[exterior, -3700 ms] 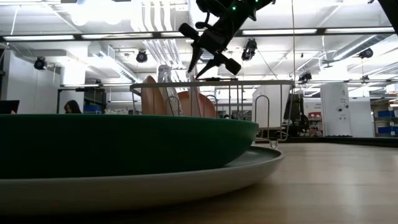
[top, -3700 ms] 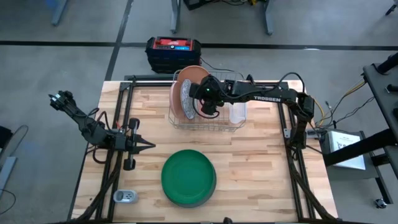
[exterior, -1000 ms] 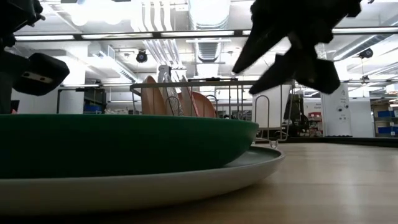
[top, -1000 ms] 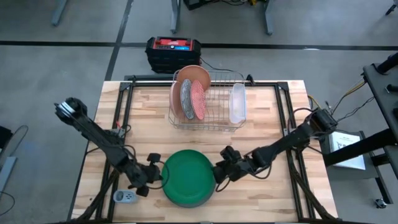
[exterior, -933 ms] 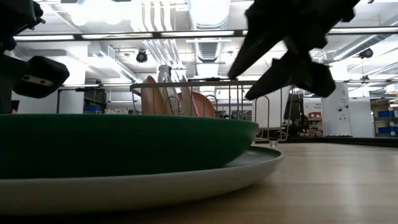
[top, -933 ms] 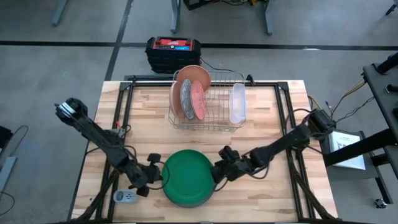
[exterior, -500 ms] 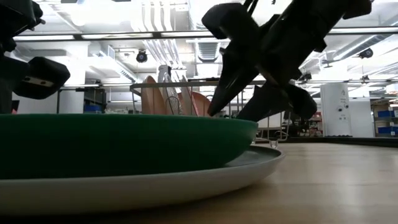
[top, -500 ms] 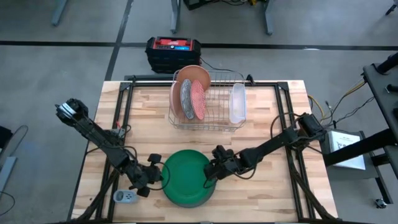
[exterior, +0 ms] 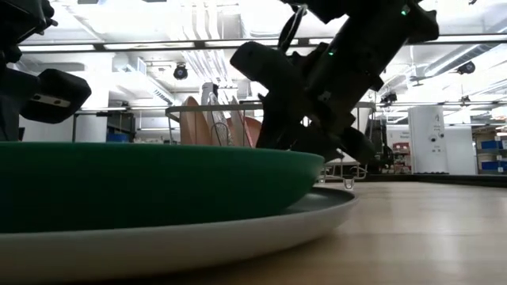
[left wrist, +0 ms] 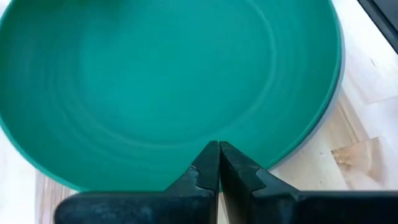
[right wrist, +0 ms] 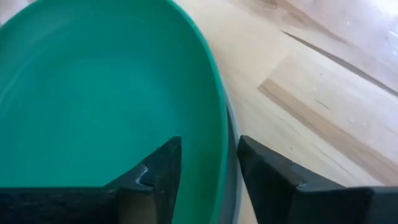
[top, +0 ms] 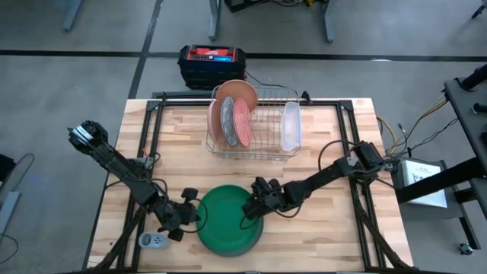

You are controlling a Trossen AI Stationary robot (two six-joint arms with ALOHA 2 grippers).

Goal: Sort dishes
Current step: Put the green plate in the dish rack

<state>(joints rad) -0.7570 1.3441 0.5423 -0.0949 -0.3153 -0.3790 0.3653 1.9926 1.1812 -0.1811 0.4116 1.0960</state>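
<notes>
I see my right claw [right wrist: 208,163] spread astride the green plate's [top: 228,222] rim at lower centre of the surface [top: 327,160], the left claw [left wrist: 217,163] clenched empty beside it.

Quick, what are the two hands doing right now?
Left hand: shut, empty, at the green plate's left edge.
Right hand: open, one finger on each side of the green plate's rim, not gripping yet.

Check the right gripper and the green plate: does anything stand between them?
Nothing visible does. The right gripper has its open fingers straddling the rim of the green plate, one inside, one outside, above the grey plate underneath.
</notes>
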